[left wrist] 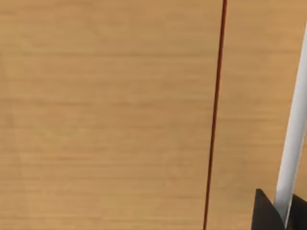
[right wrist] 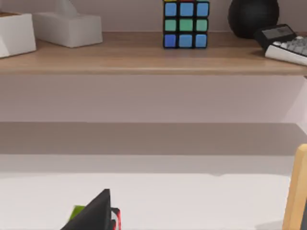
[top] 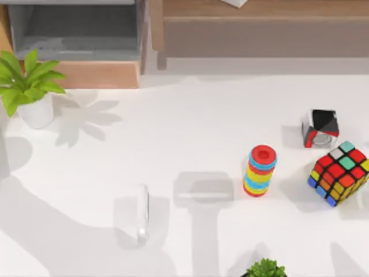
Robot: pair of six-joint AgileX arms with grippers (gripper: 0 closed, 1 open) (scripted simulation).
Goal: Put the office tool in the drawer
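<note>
- The drawer (top: 75,34) sits at the far left of the bench (top: 184,144), pulled open, grey lining showing behind its tan wood front panel.
- A potted plant (top: 29,86) stands just in front of the drawer at the left edge.
- The office tool (top: 142,212), a slim glassy bar, lies flat on the bench left of centre near the front edge, well apart from the drawer and untouched.
- My left wrist view faces a tan wood surface (left wrist: 105,115) close up; a dark tip of my left tool (left wrist: 276,213) shows at the edge, and I cannot tell how its fingers stand.
- A T-shaped shadow lies right of the bar.
- The coloured ring stack (top: 259,171) stands upright further right.
- A black-red-silver cube (top: 320,128) and a puzzle cube (top: 340,172) sit near the right edge.
- My right wrist view looks at the brown shelf (right wrist: 153,52); a dark part of my right tool (right wrist: 96,213) shows low, state untellable.
</note>
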